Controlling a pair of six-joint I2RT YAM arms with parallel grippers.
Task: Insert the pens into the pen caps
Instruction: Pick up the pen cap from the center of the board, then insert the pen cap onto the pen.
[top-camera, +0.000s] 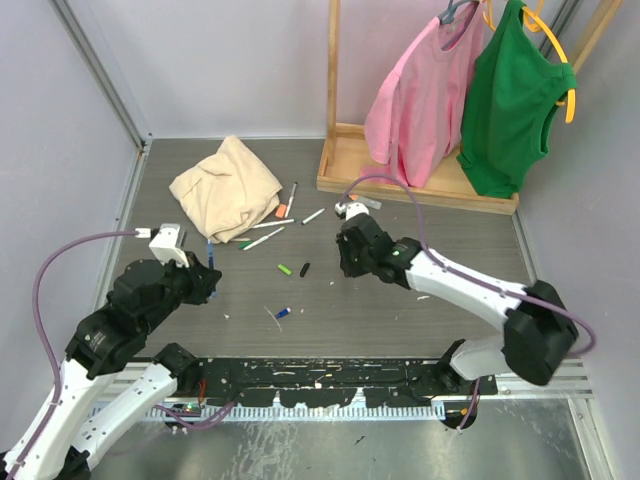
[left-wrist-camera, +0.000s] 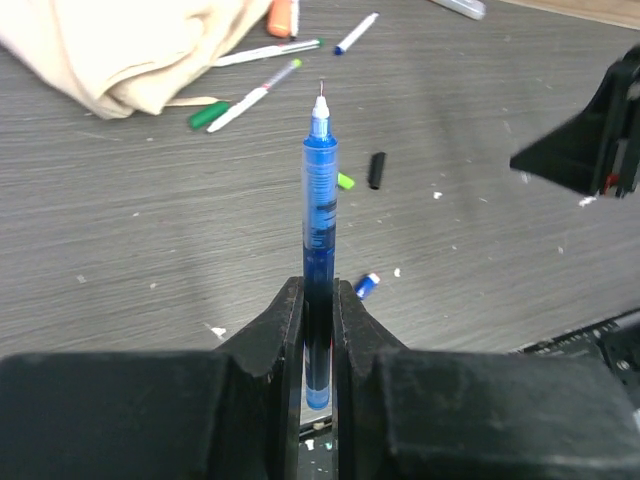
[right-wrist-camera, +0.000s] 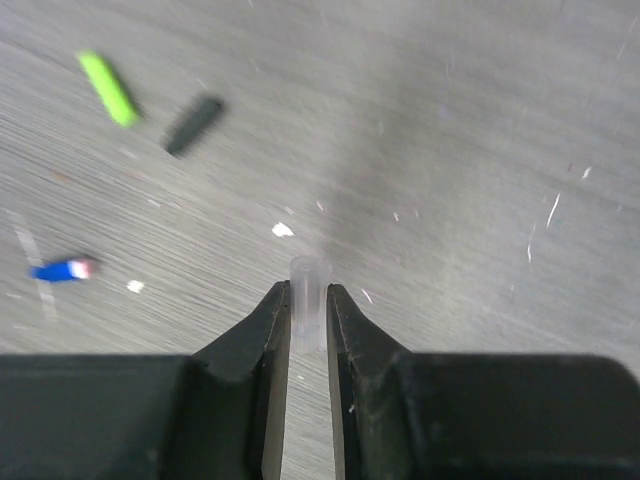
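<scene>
2 grippers, both loaded.

Left gripper (left-wrist-camera: 318, 292): black fingers were pressed together on the lower barrel of a blue pen (left-wrist-camera: 320, 190). The pen was a slim translucent cylinder with dark ink showing inside. It lay along the finger axis, uncapped, with its white collar and fine needle tip pointing away from the wrist.

Right gripper (right-wrist-camera: 309, 296): jaws were pinched on a clear cap (right-wrist-camera: 309, 272), a short frosted plastic tube whose open end faced away from the wrist. It was held over the table (right-wrist-camera: 480, 150), clear of the surface.

The table was grey, matte and wood-grained, dotted with white flecks.

3 loose caps lay on it between the arms:
- green cap (top-camera: 285, 269): bright, stubby, rounded.
- black cap (top-camera: 304, 269): just beside the green one, not touching.
- blue cap (top-camera: 283, 313): nearer the arm bases, with a pale end.

The right wrist view was blurred, so finer detail of these caps was unreadable.

Farther out, white pens (left-wrist-camera: 268, 52) lay flat and scattered beside a crumpled beige cloth (top-camera: 226, 185) that was soft and folded. 1 pen had a green end and 1 a blue tip.

At the far right stood a wooden rack (top-camera: 400, 185) carrying a pink shirt (top-camera: 420, 90) and a green top (top-camera: 515, 100) on hangers.
</scene>
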